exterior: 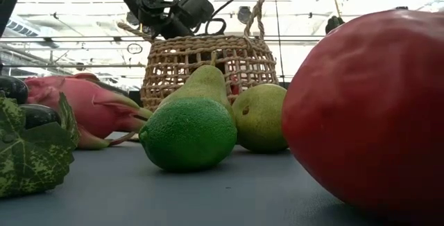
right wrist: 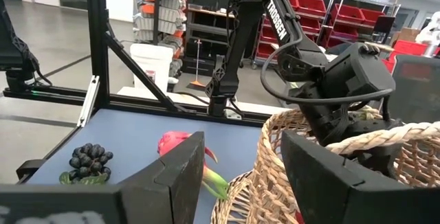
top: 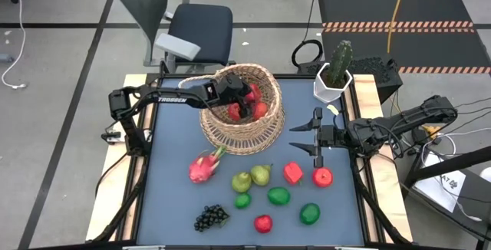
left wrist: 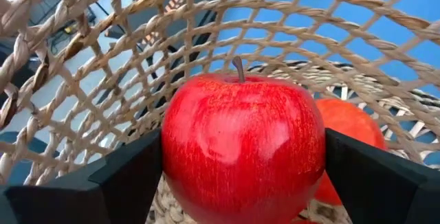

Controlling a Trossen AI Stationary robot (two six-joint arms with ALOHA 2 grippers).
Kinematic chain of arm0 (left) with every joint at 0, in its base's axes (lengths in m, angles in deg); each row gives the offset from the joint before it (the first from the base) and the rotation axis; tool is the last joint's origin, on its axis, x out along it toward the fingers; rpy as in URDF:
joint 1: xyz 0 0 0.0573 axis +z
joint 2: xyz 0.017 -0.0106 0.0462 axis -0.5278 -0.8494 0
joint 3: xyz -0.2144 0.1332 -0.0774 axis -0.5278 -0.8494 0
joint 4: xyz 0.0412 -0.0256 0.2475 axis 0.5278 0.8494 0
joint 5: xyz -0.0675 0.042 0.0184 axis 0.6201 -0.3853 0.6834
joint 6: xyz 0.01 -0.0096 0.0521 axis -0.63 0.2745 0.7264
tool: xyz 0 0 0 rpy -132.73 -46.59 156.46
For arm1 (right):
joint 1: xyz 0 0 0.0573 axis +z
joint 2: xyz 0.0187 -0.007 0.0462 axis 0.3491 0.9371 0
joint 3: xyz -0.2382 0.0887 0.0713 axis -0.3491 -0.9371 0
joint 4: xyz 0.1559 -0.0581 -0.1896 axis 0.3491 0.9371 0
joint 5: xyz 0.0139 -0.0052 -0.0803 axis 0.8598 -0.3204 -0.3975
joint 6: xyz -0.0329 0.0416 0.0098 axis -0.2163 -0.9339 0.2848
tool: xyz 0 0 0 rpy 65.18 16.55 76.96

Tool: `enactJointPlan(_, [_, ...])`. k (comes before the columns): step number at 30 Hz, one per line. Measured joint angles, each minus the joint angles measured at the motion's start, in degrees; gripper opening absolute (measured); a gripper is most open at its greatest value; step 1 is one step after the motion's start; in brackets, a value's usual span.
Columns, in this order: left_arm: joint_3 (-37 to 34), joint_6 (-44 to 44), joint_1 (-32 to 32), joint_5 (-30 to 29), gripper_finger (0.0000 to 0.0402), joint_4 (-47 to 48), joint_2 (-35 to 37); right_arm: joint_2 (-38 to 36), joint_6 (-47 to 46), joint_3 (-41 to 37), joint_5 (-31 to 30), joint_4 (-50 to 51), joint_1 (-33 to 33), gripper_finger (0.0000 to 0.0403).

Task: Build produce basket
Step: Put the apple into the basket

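The tan wicker basket (top: 242, 127) stands at the table's far middle; it also shows in the low view (exterior: 208, 63). My left gripper (top: 245, 106) reaches into it from the left and is shut on a red apple (left wrist: 240, 148). Another red-orange fruit (left wrist: 350, 124) lies behind the apple inside the basket. My right gripper (top: 303, 137) is open and empty, just right of the basket, pointing at it. On the table near the basket lie a pink dragon fruit (top: 203, 166), two pears (top: 252, 178), limes (top: 278, 195), red fruits (top: 322, 176) and dark grapes (top: 211, 217). My left gripper pinches the red apple by its two opposite sides (left wrist: 172, 162) between its two fingers (left wrist: 130, 179). The fingers slant down into the basket from the table's left. The apple sits upright, stem (left wrist: 238, 68) up; whether it rests on the basket's bottom is hidden.
A white pot with a cactus (top: 334, 77) stands at the far right, close behind my right gripper. The basket's looped handle (exterior: 258, 14) rises above its rim. An office chair (top: 196, 27) stands beyond the far edge.
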Motion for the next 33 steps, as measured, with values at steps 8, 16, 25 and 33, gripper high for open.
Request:
enactJointPlan(8, [0.0,-0.1,-0.6,-0.7,0.0392,0.7,0.0,0.0,0.0,0.0,0.0,0.1,0.0,0.0187])
enactJointPlan(16, [0.1,0.5,-2.1,-1.3,0.0398,0.4,0.9,0.0,0.0,0.0,0.0,0.1,0.0,0.0187])
enactJointPlan(25, [0.1,1.3,-3.9,-1.7,0.04,1.8,5.3,0.0,0.0,0.0,0.0,0.2,0.0,0.0187])
enactJointPlan(33, [0.1,4.3,-8.5,-3.4,0.0399,1.9,12.6,0.0,0.0,0.0,0.0,0.7,0.0,0.0187])
